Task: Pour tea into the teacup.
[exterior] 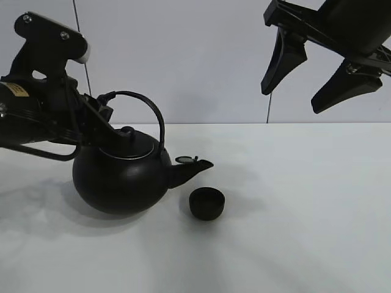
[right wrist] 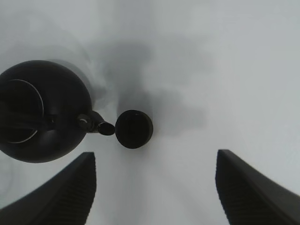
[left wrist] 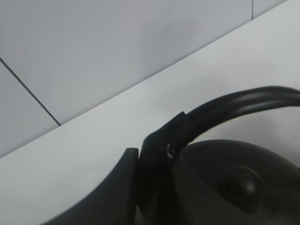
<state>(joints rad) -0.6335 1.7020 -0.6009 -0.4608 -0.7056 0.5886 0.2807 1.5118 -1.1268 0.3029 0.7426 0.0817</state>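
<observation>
Now kettle [exterior: 122,183] somewhat tipped, left jaws clamped on handle; teacup [exterior: 206,203] contents unclear; right jaws apart.

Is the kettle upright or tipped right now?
Somewhat tipped: the kettle is held at a tilt by the left gripper, lid slanting down toward the spout, spout beside the teacup, not over it.

- We see bare desk [exterior: 305,213] right of the teacup [exterior: 206,203].
- On its left, the kettle [exterior: 122,180] spout nearly overhangs the teacup, blocking us there.
</observation>
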